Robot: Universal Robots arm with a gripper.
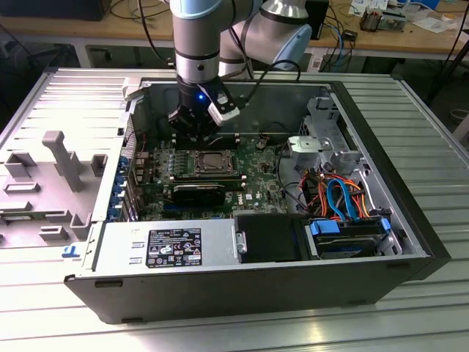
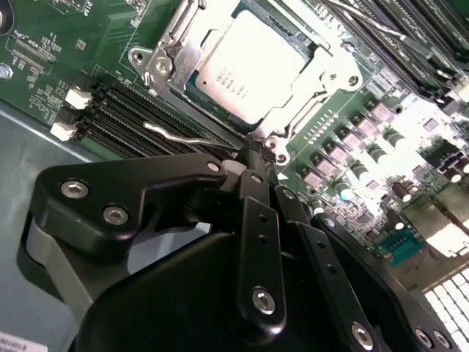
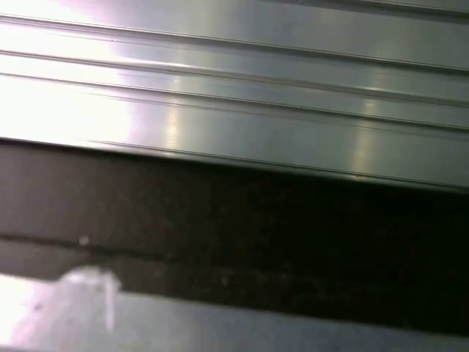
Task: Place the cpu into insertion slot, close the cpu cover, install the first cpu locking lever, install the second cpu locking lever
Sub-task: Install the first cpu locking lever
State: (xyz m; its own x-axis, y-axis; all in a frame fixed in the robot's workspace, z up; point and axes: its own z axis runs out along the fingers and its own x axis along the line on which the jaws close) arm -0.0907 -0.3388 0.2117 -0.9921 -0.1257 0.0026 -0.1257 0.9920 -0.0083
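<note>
Lowest in the exterior view runs the dark front wall of the open computer case (image 1: 256, 293), lying on a ribbed metal table (image 1: 432, 147). Just behind that wall sits the silver power supply (image 1: 117, 249), carrying a black-and-white printed label (image 1: 174, 247) whose text is too small to make out, and at lower right a drive bay (image 1: 348, 236) with blue clips under orange and blue cables (image 1: 338, 196). Farther in lies the green motherboard (image 1: 258, 189). At frame centre the cpu (image 1: 211, 161) sits in the insertion slot (image 1: 236, 174), and in the second wrist view its silver top (image 2: 253, 70) bears faint engraved lines, unreadable, with the cpu cover (image 2: 326, 73) lying flat around it. The gripper (image 1: 195, 136) hangs just behind the slot; in the second wrist view its tips (image 2: 253, 150) are drawn together with no gap, at the slot's corner beside a thin wire lever (image 2: 170, 133) and the black memory slots (image 2: 124, 117). Whether they pinch anything cannot be told. A wooden workbench (image 1: 88, 29) crosses the top.
</note>
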